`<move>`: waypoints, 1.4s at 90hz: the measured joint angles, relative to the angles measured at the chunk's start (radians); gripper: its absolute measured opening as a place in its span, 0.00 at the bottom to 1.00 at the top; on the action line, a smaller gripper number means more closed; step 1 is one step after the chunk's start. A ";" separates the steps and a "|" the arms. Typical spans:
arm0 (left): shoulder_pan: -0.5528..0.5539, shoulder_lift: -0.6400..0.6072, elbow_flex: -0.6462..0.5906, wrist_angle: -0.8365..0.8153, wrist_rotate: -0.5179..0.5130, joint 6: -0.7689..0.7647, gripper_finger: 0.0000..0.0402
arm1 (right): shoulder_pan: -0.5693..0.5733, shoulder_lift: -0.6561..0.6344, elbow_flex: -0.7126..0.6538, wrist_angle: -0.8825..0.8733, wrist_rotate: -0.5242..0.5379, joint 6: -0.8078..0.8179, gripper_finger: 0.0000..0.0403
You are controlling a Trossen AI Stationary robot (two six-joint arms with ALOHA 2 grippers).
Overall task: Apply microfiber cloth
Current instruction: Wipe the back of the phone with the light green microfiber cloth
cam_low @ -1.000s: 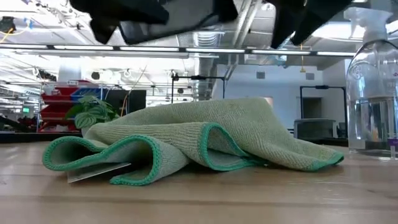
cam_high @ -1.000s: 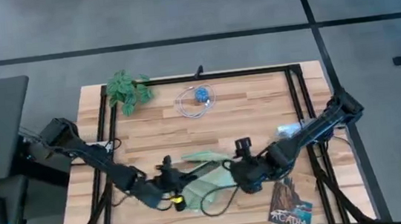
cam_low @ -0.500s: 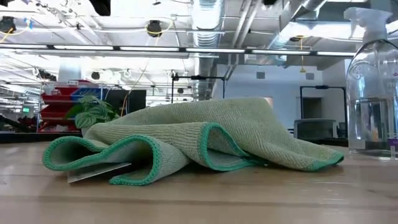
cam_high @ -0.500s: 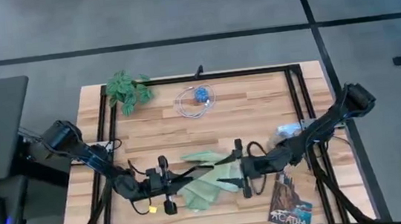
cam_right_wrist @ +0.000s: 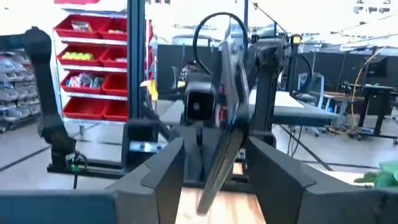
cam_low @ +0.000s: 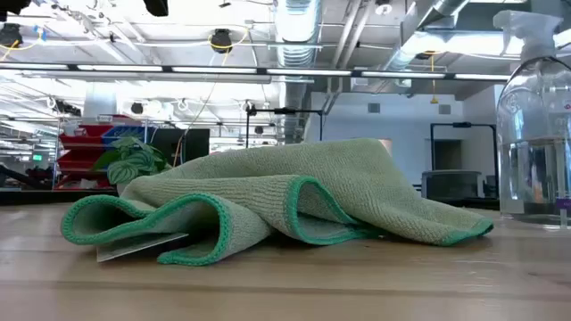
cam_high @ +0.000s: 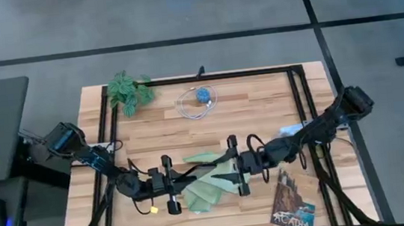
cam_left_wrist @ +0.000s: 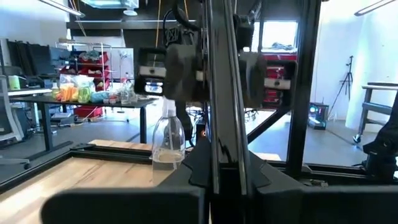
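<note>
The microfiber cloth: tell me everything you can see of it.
The microfiber cloth is pale sage-green, soft woven-looking fabric with a brighter green stitched hem. It lies crumpled on the wooden table, folded over itself in loose loops, near the front middle. A thin flat sheet pokes out beneath one fold. From above, both grippers sit at its sides.

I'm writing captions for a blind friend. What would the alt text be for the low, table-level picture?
A crumpled pale green microfiber cloth with darker green stitched edges lies heaped on a wooden table, a thin flat object poking out beneath its left fold. A clear spray bottle stands at the right, a leafy plant behind at left.
</note>
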State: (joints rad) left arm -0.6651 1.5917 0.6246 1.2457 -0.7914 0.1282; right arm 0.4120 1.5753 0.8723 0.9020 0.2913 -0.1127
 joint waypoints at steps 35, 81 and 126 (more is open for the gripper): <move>0.005 0.000 0.003 -0.035 0.002 -0.015 0.02 | -0.029 0.000 0.107 -0.155 -0.043 0.012 0.05; -0.016 -0.112 0.003 -0.423 -0.068 -0.141 0.45 | -0.101 -0.011 0.288 -0.730 -0.059 0.139 0.05; 0.090 -0.162 0.003 -0.579 0.035 -0.301 0.23 | -0.134 0.004 0.282 -0.793 -0.108 0.173 0.05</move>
State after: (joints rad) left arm -0.5747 1.4294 0.6277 0.6662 -0.7568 -0.1727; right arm 0.2779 1.5795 1.1542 0.1085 0.1836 0.0605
